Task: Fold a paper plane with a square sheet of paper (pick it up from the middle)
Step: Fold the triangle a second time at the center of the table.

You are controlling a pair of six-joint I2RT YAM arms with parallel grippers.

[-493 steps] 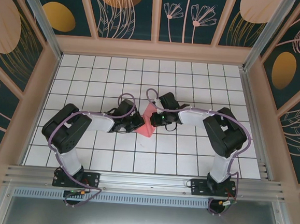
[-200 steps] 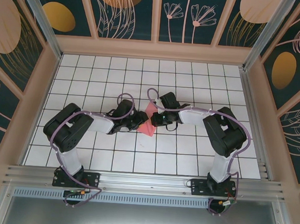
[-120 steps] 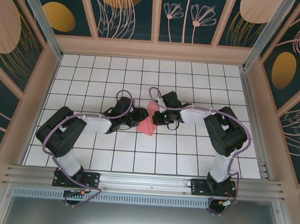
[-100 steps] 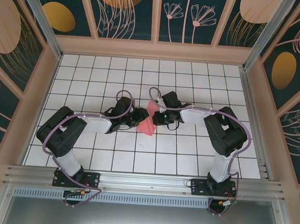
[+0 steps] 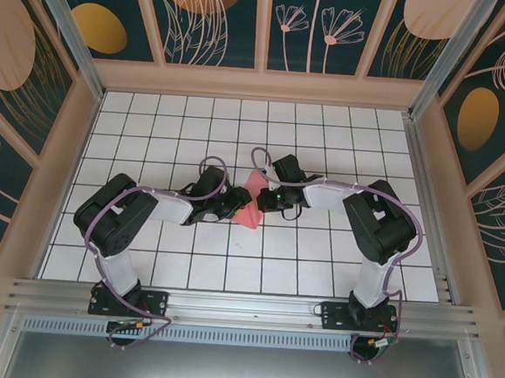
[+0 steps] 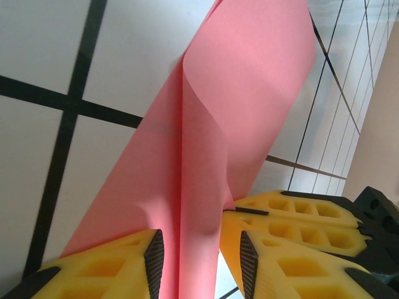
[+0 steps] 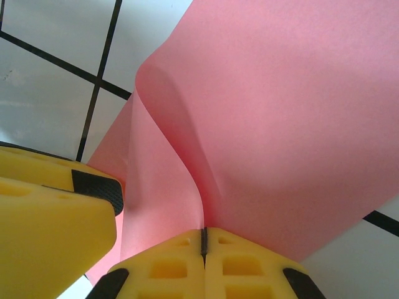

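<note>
Paper (image 7: 280,124) (plain salmon-pink) stands pinched in right pincer (image 7: 202,237).

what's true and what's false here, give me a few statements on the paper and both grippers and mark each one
1. The right gripper is shut on the pink paper. True.
2. The pink paper lies flat on the table. False: it stands bent in a curved fold between the two grippers.
3. The left gripper has its fingers apart, with the paper fold between them. True.
4. The pink paper sits by the back wall. False: it is near the middle of the table.
</note>
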